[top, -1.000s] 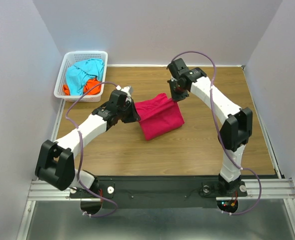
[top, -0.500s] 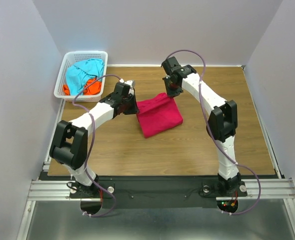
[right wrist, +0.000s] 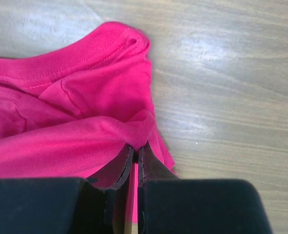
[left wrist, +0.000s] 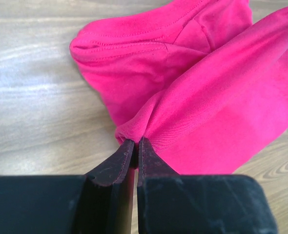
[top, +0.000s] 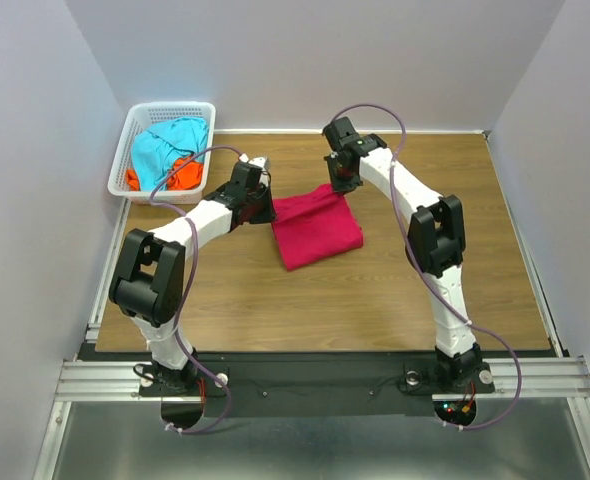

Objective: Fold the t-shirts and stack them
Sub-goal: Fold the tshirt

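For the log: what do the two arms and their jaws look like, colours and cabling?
The left arm and right arm both have white link shells with chunky black joint housings. A thin purple cable loops loosely along each. The jaws are flat black blades tapering to thin tips. No markings are readable.

A fixed camera, high at the near edge, looks down over the whole table [top: 375,300]. Both wrist cameras look from very close at the crimson-pink t-shirt [top: 318,230], which all three views share.
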Robot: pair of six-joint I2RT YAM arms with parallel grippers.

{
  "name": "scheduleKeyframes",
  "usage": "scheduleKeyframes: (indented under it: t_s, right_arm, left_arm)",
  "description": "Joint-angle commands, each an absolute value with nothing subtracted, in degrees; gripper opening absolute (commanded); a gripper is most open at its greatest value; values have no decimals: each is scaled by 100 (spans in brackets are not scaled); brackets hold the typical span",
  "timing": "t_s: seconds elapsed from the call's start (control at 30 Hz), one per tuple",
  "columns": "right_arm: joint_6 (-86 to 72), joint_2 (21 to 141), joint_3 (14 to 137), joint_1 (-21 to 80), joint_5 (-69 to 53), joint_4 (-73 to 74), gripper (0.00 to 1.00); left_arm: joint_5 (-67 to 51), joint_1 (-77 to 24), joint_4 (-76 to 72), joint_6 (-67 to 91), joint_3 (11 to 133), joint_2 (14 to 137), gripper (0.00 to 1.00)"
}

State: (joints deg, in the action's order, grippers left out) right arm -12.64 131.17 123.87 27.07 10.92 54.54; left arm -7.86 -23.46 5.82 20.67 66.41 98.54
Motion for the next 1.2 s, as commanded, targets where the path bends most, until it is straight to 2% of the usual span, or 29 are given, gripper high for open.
scheduleKeyframes:
  t_s: [0.0,0.27,0.37,0.4,0.47,0.5,0.6,0.7,0.73,0.77,0.97,1.17]
  right_arm:
    - [-1380,13052,12270,2584,1178,4887,7]
    - [-1626,13043,11690,2514,1230,4298,11]
    - [-1766,12956,11532,2514,1335,4079,13]
    - [-1784,12929,11514,2514,1336,3991,21]
    - [-1810,12876,11531,2505,1362,3955,27]
    - [-1819,12780,11549,2505,1371,3938,36]
    - [-1819,12526,11505,2505,1441,3859,44]
    - [-1776,12253,11330,2514,1363,3788,44]
    - [-1767,12121,11068,2514,1293,3666,44]
    - [-1749,11876,10935,2514,1135,3595,44]
    - [-1520,10961,9706,2514,91,2998,44]
    - [-1065,10951,9264,2470,-360,2716,47]
  left_arm:
    - [-598,-2303,238,1951,6864,9800,0]
    - [-238,-2303,-149,1960,6759,9940,5]
    - [-123,-2294,-220,1934,6838,10019,14]
    - [-62,-2303,-237,1942,6847,10028,17]
    - [-44,-2303,-246,1969,6855,10011,18]
    - [-44,-2303,-255,1995,6855,9985,24]
    - [167,-2303,-351,2021,6803,9871,51]
    - [167,-2311,-526,1969,6724,9643,68]
    - [193,-2312,-571,1960,6689,9572,78]
    - [211,-2320,-597,1960,6628,9476,81]
    - [351,-2539,-712,1907,6128,8772,79]
    - [509,-2654,-808,1987,5537,8631,80]
